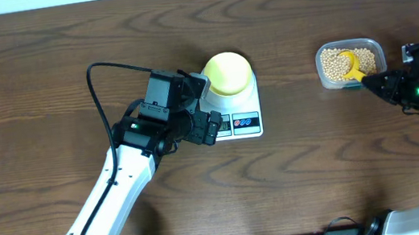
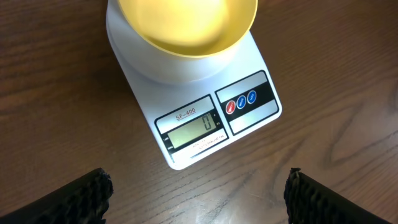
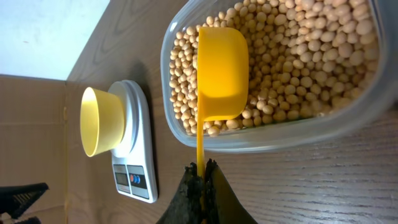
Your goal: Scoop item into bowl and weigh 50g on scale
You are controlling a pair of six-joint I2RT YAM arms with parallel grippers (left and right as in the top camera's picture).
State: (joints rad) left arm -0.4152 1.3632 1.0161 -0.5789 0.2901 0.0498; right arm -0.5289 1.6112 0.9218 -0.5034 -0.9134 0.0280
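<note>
The weighing is set up, but from where I stand the scooping has only begun. The bowl sits on the platform of the scale in the middle of the counter. The left wrist view shows it bare inside, and the display reads zero. All the beans I can see are in the clear tub, well off to the right of the scale. As I judge it, most of the job is ahead: fill the scoop, carry it across, tip it into the bowl, and repeat until the display reaches fifty grams.

The right hand is clamped tight on the end of the thin handle of the yellow scoop. The hand itself is outside the tub, just beside its near wall. The handle runs up over the rim, and the cup of the scoop is dug into the beans with some showing inside it. So the beans lie directly beyond this hand, touching the scoop, with some already gathered in it.

The left hand hangs near the scale on its display side with its fingers spread wide, holding nothing. The bowl is close in front of it.
</note>
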